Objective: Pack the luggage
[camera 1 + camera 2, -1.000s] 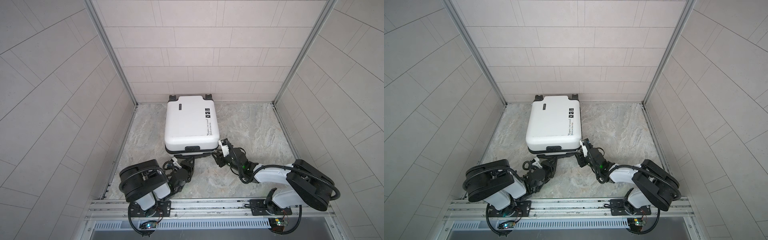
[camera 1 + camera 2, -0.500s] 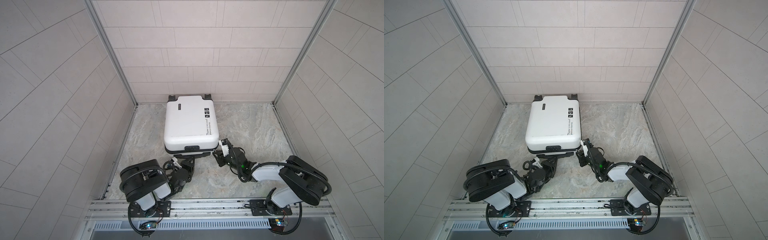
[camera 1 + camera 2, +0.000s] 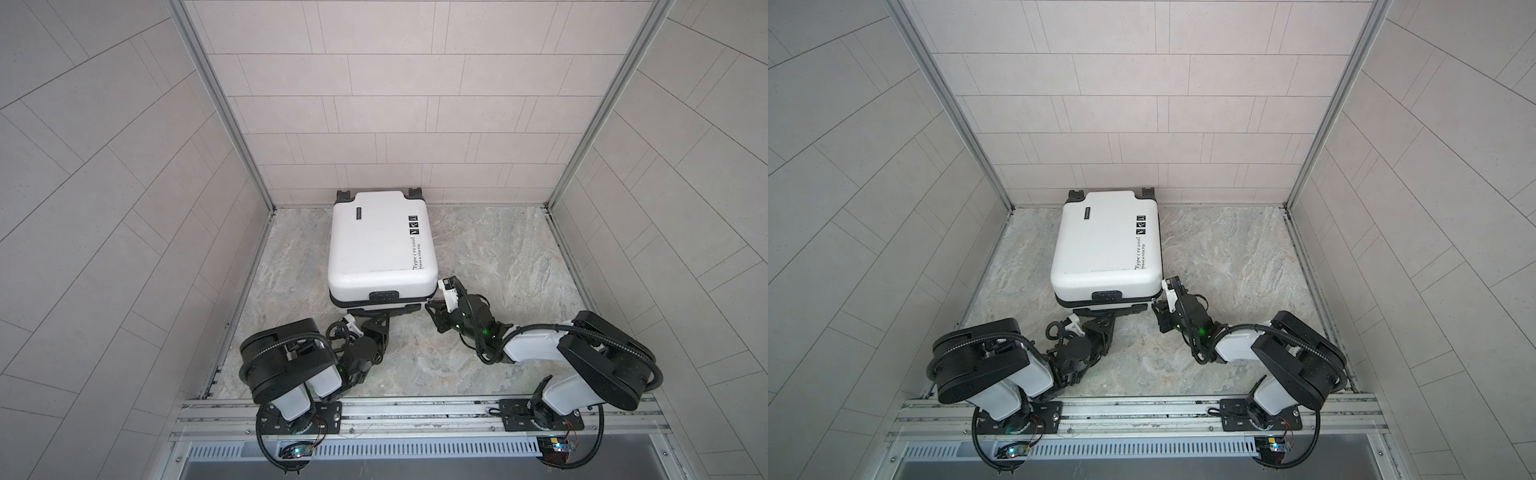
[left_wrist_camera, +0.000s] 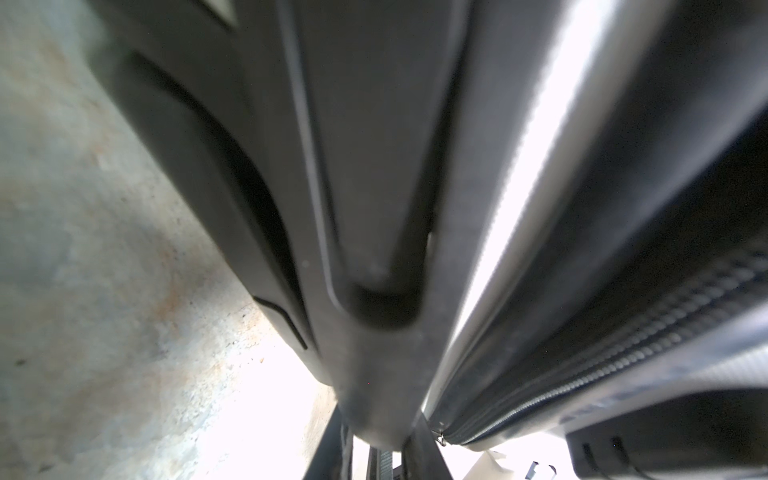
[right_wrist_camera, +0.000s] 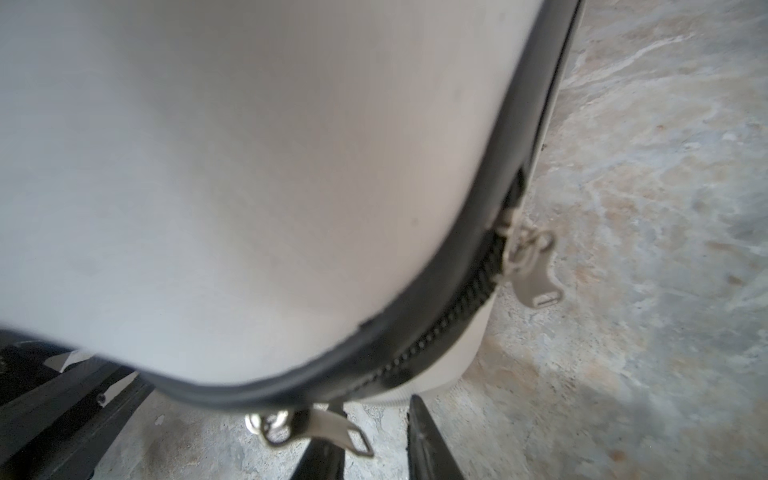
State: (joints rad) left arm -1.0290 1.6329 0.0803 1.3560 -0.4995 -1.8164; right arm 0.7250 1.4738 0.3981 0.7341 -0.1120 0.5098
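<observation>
The white luggage (image 3: 380, 245) (image 3: 1106, 245) lies flat and closed on the marbled floor, its wheels against the back wall. My left gripper (image 3: 384, 316) (image 3: 1106, 318) (image 4: 378, 451) is at its near end, shut on the black handle (image 4: 374, 374), which runs between the fingers. My right gripper (image 3: 432, 309) (image 3: 1156, 309) (image 5: 374, 455) sits low at the near right corner, open by a narrow gap. A metal zipper pull (image 5: 336, 432) hangs over one finger, unpinched. A second zipper pull (image 5: 532, 266) sits farther along the black zipper trim (image 5: 436, 328).
Tiled walls (image 3: 395, 104) enclose the floor at the back and on both sides. A metal rail (image 3: 415, 411) with both arm bases runs along the front. Marbled floor (image 3: 498, 249) shows to the right of the luggage.
The right gripper's jaws have narrowed at the luggage's near right corner, and that arm's elbow has shifted a little. Luggage and left gripper have not moved.
</observation>
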